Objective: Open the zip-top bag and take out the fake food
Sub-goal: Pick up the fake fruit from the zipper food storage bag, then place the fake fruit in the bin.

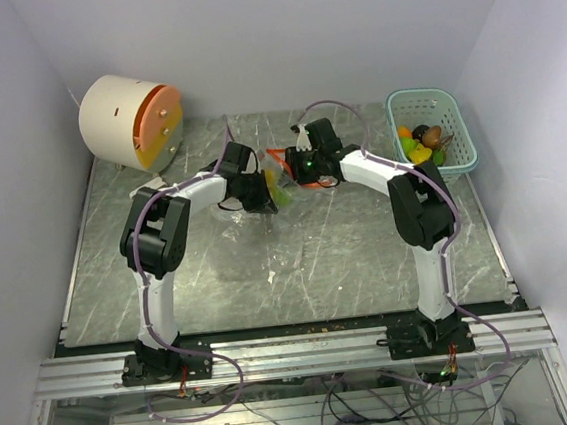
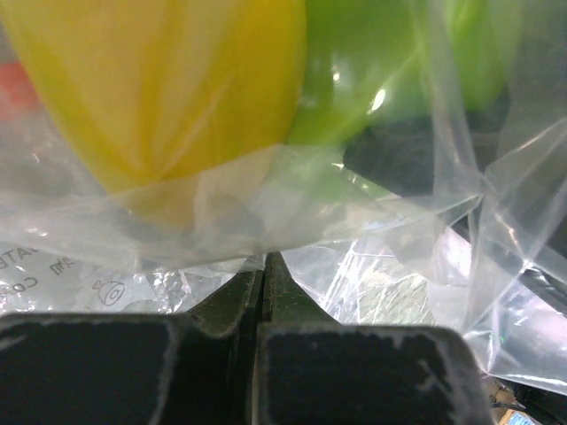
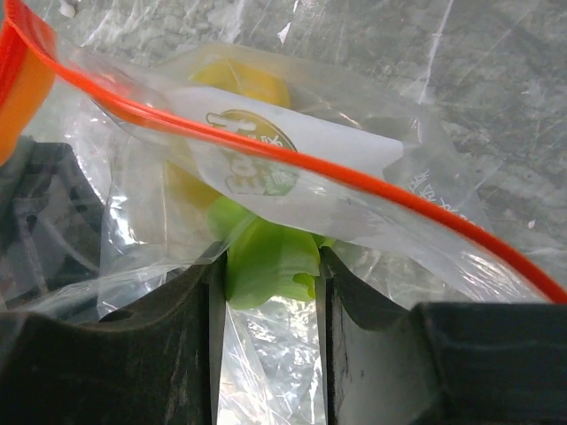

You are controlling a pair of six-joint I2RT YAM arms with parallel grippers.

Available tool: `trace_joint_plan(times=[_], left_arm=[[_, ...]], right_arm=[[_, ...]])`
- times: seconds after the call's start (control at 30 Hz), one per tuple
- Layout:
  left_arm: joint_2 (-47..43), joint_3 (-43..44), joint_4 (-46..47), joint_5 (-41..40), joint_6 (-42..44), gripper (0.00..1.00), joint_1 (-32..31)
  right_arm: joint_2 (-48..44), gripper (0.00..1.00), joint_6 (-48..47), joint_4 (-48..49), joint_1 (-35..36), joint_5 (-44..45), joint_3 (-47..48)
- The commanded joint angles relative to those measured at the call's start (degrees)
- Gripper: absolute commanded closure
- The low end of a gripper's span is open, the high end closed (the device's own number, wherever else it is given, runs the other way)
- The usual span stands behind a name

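Note:
The clear zip-top bag [image 1: 283,184] hangs between my two grippers over the back middle of the table. My left gripper [image 1: 265,192] is shut on a fold of the bag's plastic [image 2: 221,208]. Above that fold, a yellow piece [image 2: 159,80] and a green piece [image 2: 372,62] of fake food lie inside the bag. My right gripper [image 1: 296,167] is closed on a green piece [image 3: 266,257] at the bag's mouth, under the red-orange zip strip [image 3: 292,158]. A yellow piece [image 3: 239,84] lies behind it. In the wrist views the left gripper [image 2: 264,261] is fully shut and the right gripper [image 3: 270,266] is held apart by the green piece.
A pale teal basket [image 1: 429,94] stands at the back right and holds orange, green and brown toy pieces [image 1: 422,141]. A white cylinder with an orange face [image 1: 132,122] stands at the back left. Walls close in the table on three sides.

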Motion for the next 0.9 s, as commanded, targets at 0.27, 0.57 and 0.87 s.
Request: trace_joint_plan(times=[0.27,0.57,0.87], left_arm=[[-0.7,-1.3,0.2,1.2,1.0,0.93,3.4],[-0.8,-2.4,1.0,1.9,1.0,0.93,5.3],[1.0,0.8,-0.2,2.4,1.8,0.93,5.6]], right_arm=[[-8.7,0.81,-0.2,-2.9,-5.4,6.3,-4.1],[-16.5,0.81,-0.6,-5.5,-12.2,5.6,-5.5],[-23.3,0.81,-0.1,-9.2,-21.2,7.4,-2.3]])
